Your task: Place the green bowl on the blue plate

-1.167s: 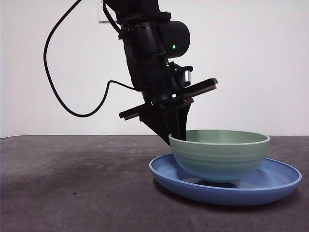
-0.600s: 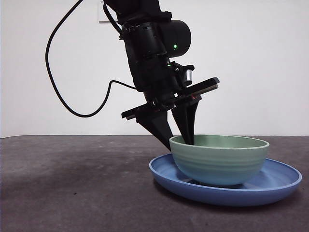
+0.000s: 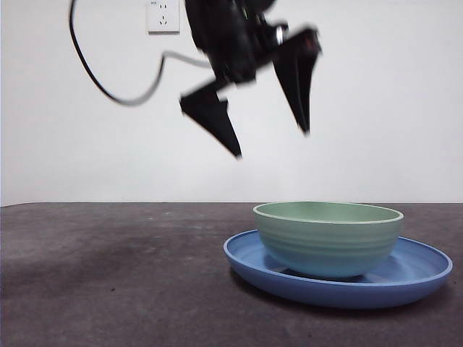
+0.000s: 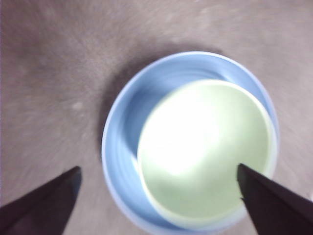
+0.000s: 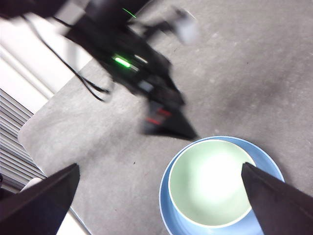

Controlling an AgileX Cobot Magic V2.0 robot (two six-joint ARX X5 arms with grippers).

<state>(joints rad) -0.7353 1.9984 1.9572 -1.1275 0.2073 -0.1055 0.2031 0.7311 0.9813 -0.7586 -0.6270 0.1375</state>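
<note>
The pale green bowl (image 3: 329, 238) rests inside the wide blue plate (image 3: 419, 278) at the right of the dark table. My left gripper (image 3: 271, 141) hangs open well above the bowl's left rim, holding nothing. In the left wrist view the green bowl (image 4: 205, 154) sits off-centre in the blue plate (image 4: 122, 142), between the spread jaws far below. My right gripper (image 5: 161, 191) is open and high up; its view shows the green bowl (image 5: 210, 181) in the blue plate (image 5: 168, 218), with the left arm (image 5: 132, 63) above them.
A black cable (image 3: 108, 79) loops down from the left arm. A white wall socket (image 3: 163, 14) sits on the back wall. Dark grey tabletop (image 3: 108, 275) stretches to the left of the plate.
The left gripper has let go of the bowl's rim and risen quickly away, jaws spread wider. The bowl stays settled on the plate.
</note>
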